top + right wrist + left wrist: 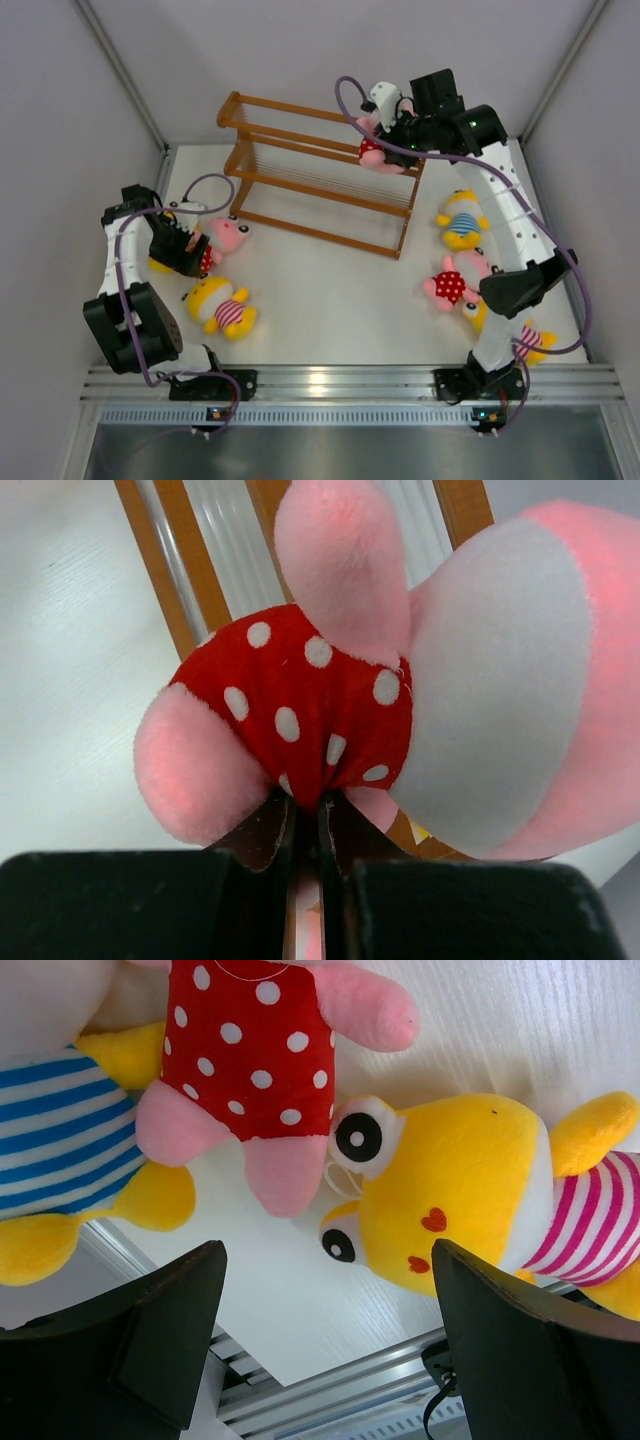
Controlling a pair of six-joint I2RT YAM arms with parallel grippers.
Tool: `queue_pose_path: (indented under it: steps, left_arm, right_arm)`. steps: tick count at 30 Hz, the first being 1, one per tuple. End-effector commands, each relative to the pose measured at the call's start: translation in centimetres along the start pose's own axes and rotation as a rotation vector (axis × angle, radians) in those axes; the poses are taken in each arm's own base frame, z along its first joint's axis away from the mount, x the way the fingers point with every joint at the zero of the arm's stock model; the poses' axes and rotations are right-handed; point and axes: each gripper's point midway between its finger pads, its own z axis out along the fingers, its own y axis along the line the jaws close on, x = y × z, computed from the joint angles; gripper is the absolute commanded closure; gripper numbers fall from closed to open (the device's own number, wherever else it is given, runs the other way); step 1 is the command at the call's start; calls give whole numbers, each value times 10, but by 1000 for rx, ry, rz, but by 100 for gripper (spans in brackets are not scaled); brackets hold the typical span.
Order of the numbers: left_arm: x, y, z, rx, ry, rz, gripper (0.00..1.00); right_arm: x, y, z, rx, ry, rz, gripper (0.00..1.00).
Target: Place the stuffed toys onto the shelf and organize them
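Left edge of tabletop (330,290): left gripper (325,1260) spread wide, nothing between the fingers (165,1330), only bare white surface under the gap. Three toys clumped just past the fingertips:
- blue-striped yellow toy (60,1130) outermost, mostly hidden under left arm (120,270) in the top view
- left pink toy (250,1050) in red dotted outfit, one leg up against the eye of the next one
- red-striped yellow toy (460,1180), closest of the three to the near edge

Contact between gripper and any of them: cannot tell.

Far edge, middle: shelf (320,190), three tiers of thin rails, skewed to the tabletop edges, left end further toward the far edge.

Shelf's right end: right gripper (312,815) pinched almost closed on a fold of red dotted fabric of the held pink toy (300,700). Toy over the upper rails; resting on them or hanging just above, cannot tell.

Right edge:
- second blue-striped yellow toy (462,222) just beside the shelf's right end, belly up
- right pink toy (450,283) next to it, toward the near edge
- last yellow toy (530,342), red-striped, near the near-right corner, half hidden under right arm (515,285)
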Motion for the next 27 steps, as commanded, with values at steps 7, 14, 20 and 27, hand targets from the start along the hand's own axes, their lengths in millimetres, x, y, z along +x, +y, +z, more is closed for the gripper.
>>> queue_pose_path:
  steps: [7, 14, 20, 27]
  left_arm:
    - [1, -9, 0, 35, -7, 22, 10]
    - [4, -10, 4, 46, 5, 25, 10]
    - [3, -11, 4, 50, -2, 24, 10]
    - [2, -10, 2, 40, -2, 26, 10]
  right_arm:
    - [8, -23, 12, -52, -32, 20, 75]
    - [-12, -31, -18, 33, -109, 63, 30]
    - [-27, -34, -53, 139, -209, 102, 18]
    - [-45, -25, -72, 158, -286, 100, 12]
